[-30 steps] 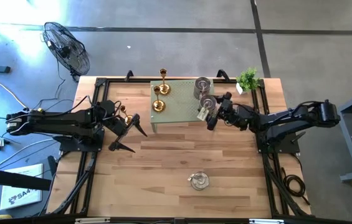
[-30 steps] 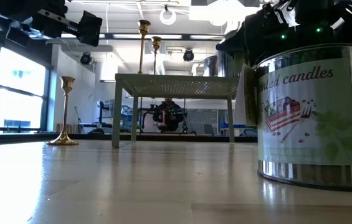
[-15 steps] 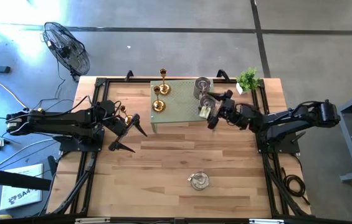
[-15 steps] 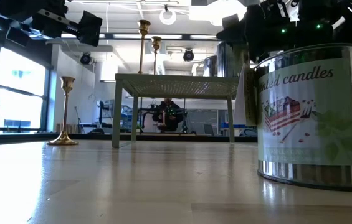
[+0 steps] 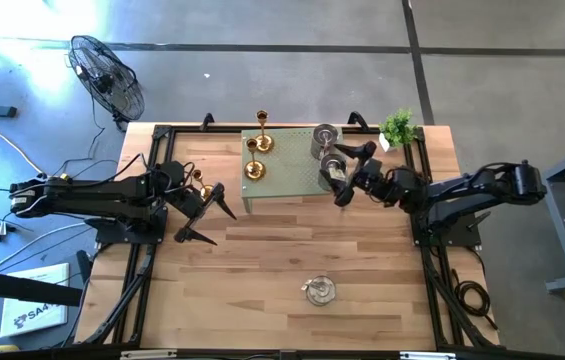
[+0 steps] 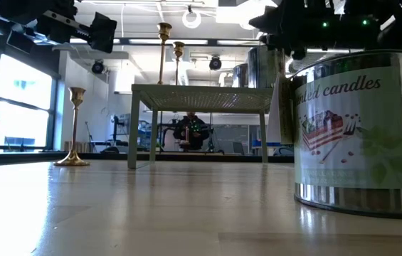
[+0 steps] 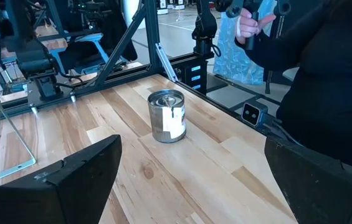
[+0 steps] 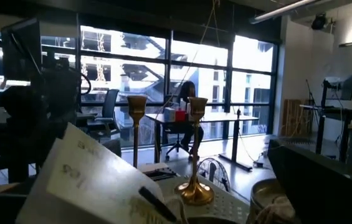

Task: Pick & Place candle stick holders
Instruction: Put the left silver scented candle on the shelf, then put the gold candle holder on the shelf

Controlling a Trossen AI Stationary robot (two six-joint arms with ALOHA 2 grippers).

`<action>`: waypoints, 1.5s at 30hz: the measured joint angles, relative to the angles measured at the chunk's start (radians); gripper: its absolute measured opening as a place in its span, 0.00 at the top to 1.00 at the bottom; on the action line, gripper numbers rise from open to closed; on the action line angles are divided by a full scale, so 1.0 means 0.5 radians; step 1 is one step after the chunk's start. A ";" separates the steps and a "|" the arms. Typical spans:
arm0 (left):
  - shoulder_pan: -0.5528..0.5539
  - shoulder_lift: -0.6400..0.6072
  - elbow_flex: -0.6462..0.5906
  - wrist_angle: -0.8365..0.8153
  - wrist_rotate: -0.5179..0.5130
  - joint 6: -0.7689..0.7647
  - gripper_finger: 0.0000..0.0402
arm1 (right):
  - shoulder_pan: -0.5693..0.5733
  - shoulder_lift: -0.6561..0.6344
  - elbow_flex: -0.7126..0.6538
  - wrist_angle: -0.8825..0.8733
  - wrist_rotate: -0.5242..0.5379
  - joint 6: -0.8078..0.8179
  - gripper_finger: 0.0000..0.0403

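Candle stick holders are spread over three spots. Two shiny gold brass holders with thin stems (image 5: 255, 160) stand upright on the left half of a small pale green perforated metal stand (image 5: 284, 182) at the far middle of the wooden table (image 5: 282, 260). Two squat silvery cylindrical holders (image 5: 324, 139) sit on the stand's right half, one nearer the far edge, the other just in front of it with a white paper tag. A third gold brass holder (image 5: 200, 185) stands on the table left of the stand, and a third silvery tin holder with a printed label (image 5: 319, 290) rests alone near the front middle of the table.

The right gripper (image 5: 348, 172) rises high, reaching in from the right, arm stretched nearly flat, its fingers spread wide above the nearer silvery holder on the stand. The left gripper (image 5: 205, 213) hovers above the table beside the lone brass holder, arm extended from the left, fingers spread wide and empty.

A small green potted plant (image 5: 398, 127) stands at the far right corner.
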 joint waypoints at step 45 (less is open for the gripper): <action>-0.001 -0.372 0.665 -1.350 -0.235 -0.328 0.03 | 0.953 -0.009 0.839 -1.270 0.766 -0.401 0.01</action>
